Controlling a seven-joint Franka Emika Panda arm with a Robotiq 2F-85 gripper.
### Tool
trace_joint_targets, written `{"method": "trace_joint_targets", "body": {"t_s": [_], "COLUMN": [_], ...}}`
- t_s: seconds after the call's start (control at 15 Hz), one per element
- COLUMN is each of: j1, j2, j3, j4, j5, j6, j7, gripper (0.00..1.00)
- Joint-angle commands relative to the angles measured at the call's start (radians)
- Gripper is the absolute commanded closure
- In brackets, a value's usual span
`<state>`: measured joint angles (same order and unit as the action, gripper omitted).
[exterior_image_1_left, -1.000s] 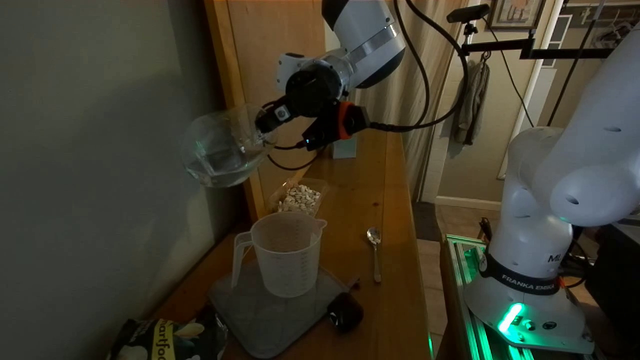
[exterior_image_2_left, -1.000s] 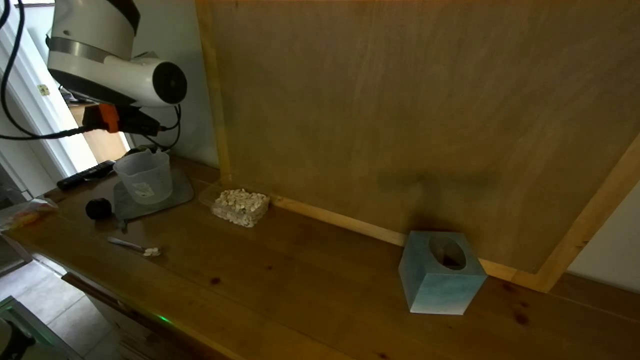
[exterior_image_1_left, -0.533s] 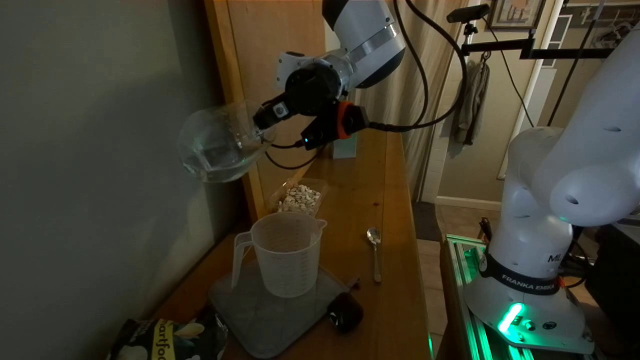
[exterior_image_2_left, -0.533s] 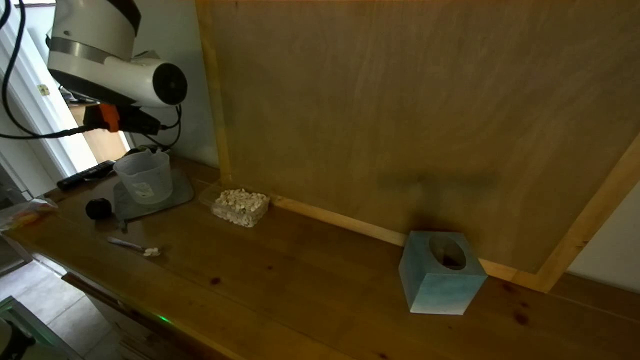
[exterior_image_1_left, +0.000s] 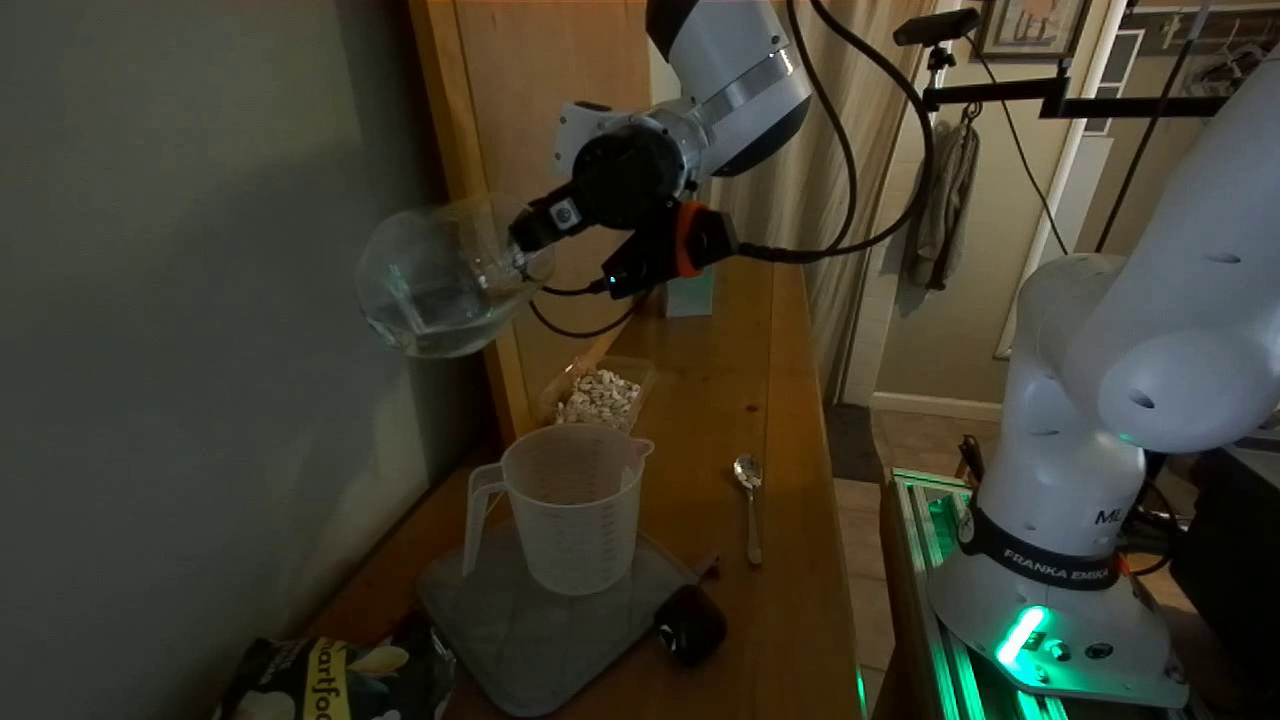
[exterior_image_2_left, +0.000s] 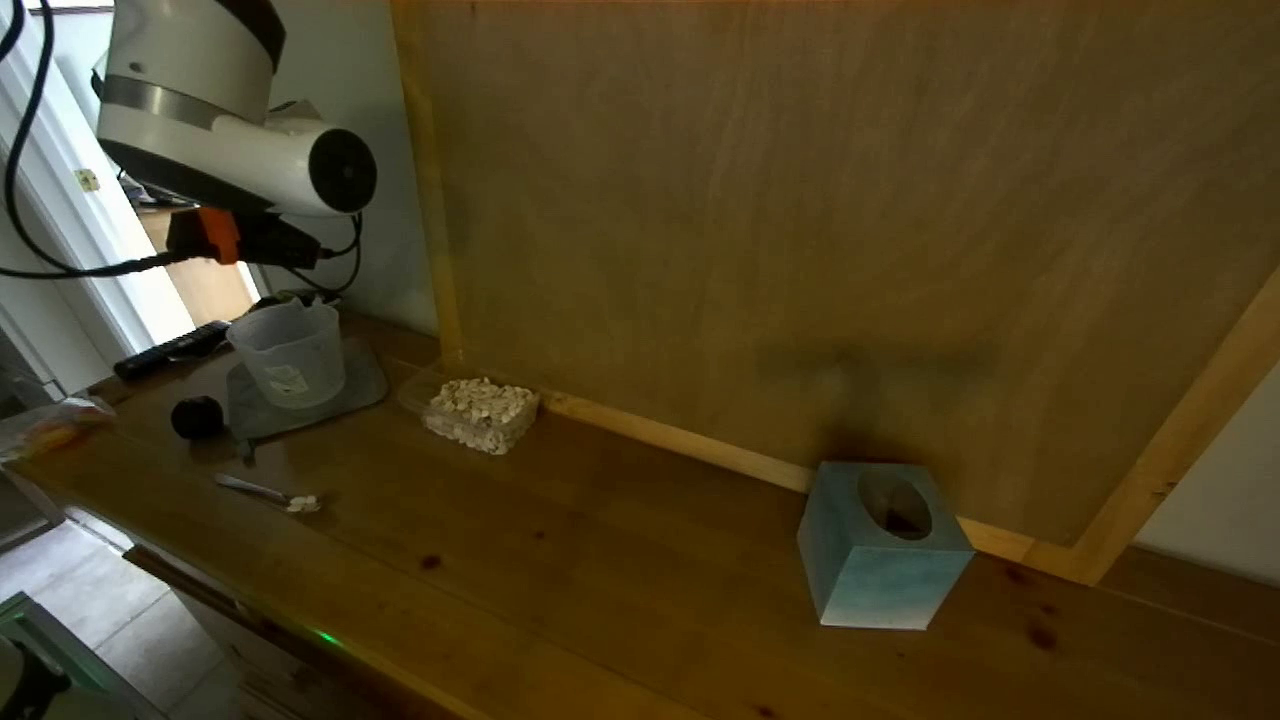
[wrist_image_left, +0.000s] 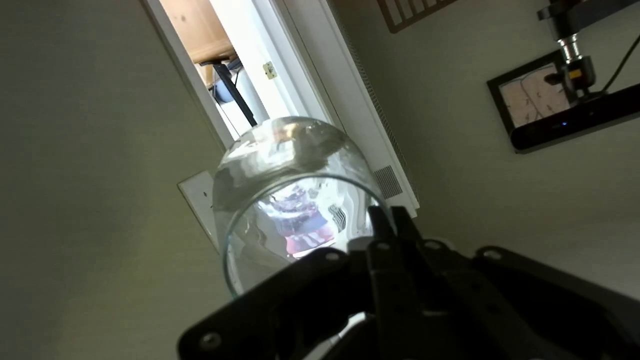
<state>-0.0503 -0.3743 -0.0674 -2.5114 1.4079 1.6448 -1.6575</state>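
Note:
My gripper (exterior_image_1_left: 525, 240) is shut on the rim of a clear round glass (exterior_image_1_left: 440, 285). In the wrist view the two black fingertips (wrist_image_left: 386, 212) pinch the rim of the glass (wrist_image_left: 295, 145) from inside and outside. The glass is tilted well over, its mouth toward the gripper and its base toward the wall. Some clear liquid (exterior_image_1_left: 455, 330) seems to lie in its lower side. It is held in the air above and behind a translucent measuring jug (exterior_image_1_left: 570, 520), which stands upright and also shows in an exterior view (exterior_image_2_left: 295, 360). The arm hides the glass there.
The jug stands on a grey mat (exterior_image_1_left: 500, 625). Nearby are a clear box of pale flakes (exterior_image_2_left: 480, 415), a spoon (exterior_image_1_left: 751, 510), a black round object (exterior_image_1_left: 690, 625), a snack bag (exterior_image_1_left: 340, 680) and a remote (exterior_image_2_left: 170, 350). A blue tissue box (exterior_image_2_left: 885, 545) stands farther along the wooden panel (exterior_image_2_left: 750, 250).
The base end of the glass has risen slightly, so the glass lies a little nearer to level. The arm has barely moved. The jug and other items have stayed put.

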Motion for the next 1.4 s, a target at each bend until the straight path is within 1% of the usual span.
{"method": "trace_joint_targets", "body": {"t_s": [0.0, 1.33], "j1": [-0.014, -0.029], "j2": [-0.007, -0.002], "j3": [-0.006, -0.011], "j4": [-0.012, -0.020], "j5": [0.048, 0.081], "j6": [-0.040, -0.085], "j7": [-0.028, -0.074], "gripper": [0.99, 0.99]}}
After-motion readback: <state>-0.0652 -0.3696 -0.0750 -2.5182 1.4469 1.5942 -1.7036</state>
